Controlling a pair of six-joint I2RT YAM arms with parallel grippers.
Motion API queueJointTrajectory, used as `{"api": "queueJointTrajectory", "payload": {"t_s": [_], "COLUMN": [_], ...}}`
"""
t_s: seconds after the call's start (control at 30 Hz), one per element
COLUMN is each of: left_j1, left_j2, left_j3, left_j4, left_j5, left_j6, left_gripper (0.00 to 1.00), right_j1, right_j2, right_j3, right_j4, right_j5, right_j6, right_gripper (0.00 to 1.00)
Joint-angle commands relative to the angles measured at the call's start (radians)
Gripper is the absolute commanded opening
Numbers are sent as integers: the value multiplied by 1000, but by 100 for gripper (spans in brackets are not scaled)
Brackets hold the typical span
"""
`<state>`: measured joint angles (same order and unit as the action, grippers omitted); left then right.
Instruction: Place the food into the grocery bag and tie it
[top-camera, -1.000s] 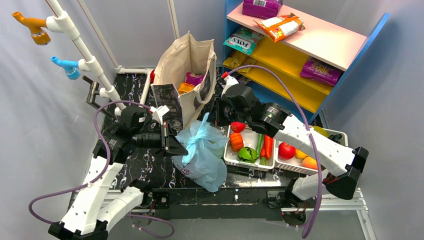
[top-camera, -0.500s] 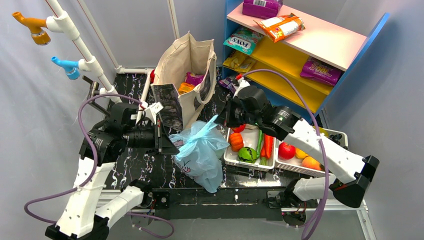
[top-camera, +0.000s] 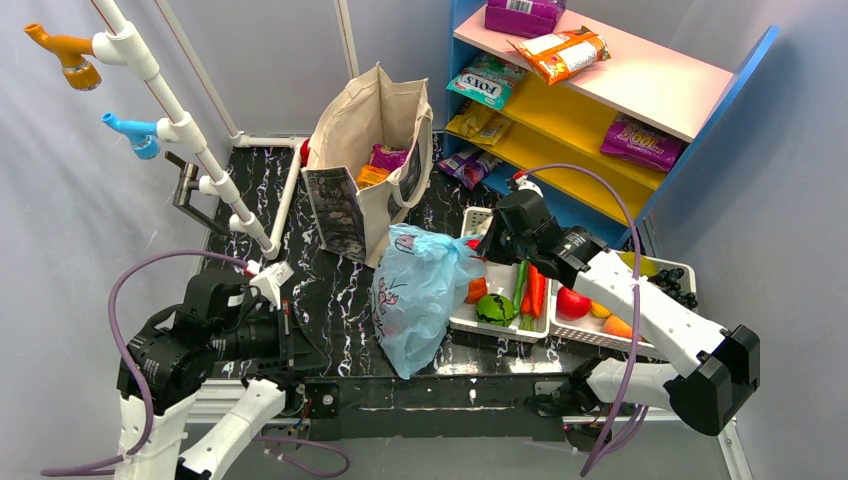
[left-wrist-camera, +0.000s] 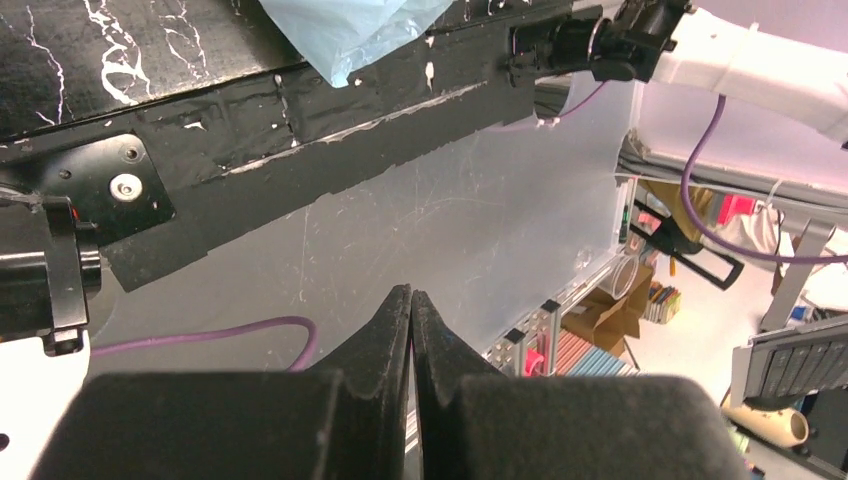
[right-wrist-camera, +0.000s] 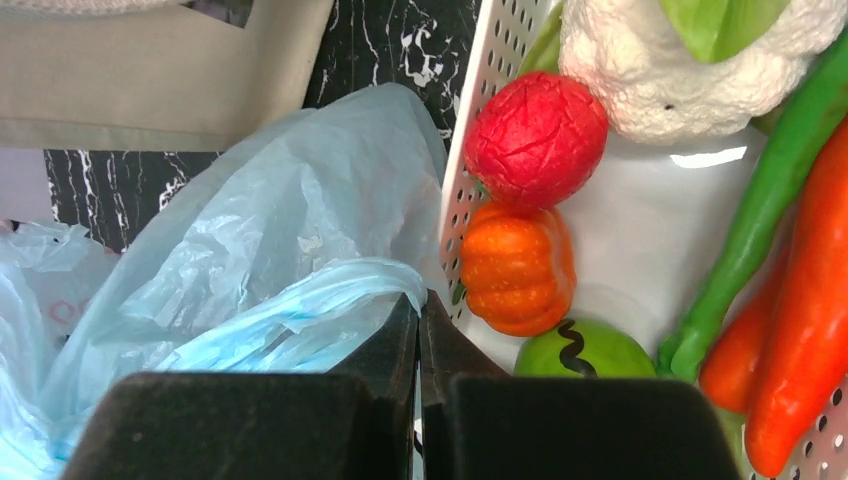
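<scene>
We see two arms of one make: the left arm (top-camera: 235, 425) at seven o'clock in the overhead view and the right arm (top-camera: 640, 300) at four o'clock. Each is built of smooth white links joined by bulky black housings. A purple cable (top-camera: 118, 285) loops off the left one, and a second purple cable (top-camera: 626, 220) arcs over the right. The left gripper (left-wrist-camera: 411, 298) and the right gripper (right-wrist-camera: 420, 303) both carry matte black fingers, wedge-shaped and tapering to thin tips.

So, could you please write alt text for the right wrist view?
Shut black fingers pinch a handle of the light-blue plastic bag. Beside it, a white perforated basket holds a red fruit, orange pumpkin, cauliflower and carrot.
</scene>
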<state>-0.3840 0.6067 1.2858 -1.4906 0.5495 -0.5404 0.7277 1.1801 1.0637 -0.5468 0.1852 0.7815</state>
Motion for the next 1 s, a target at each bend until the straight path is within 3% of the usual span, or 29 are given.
{"api": "queueJointTrajectory", "payload": {"t_s": [0.0,0.13,0.27,0.4,0.53,0.67,0.83,0.97], "left_j1": [-3,-3,-3,-3,-3,-4,-13,-58], "left_j2": [0,27,115,237,352,439,498,524], "left_j3": [2,43,176,333,428,445,411,379], "left_j4": [-85,1,36,80,161,259,327,382], "left_j5": [-38,-10,-10,-17,24,126,154,130], "left_j6": [-64,-65,-13,60,120,160,233,301], "left_gripper": [0,0,25,56,69,71,70,69], "right_j1": [2,2,19,98,175,221,233,232], "right_j2": [-47,-55,-61,-66,-57,-14,21,18], "right_j3": [-12,13,23,59,85,138,227,263], "right_j4": [79,123,187,184,187,139,32,-35], "right_j5": [6,-143,-319,-354,-356,-334,-272,-217], "right_j6": [-7,-49,-73,-145,-202,-224,-227,-234], "right_gripper": [1,1,1,1,1,1,34,44]}}
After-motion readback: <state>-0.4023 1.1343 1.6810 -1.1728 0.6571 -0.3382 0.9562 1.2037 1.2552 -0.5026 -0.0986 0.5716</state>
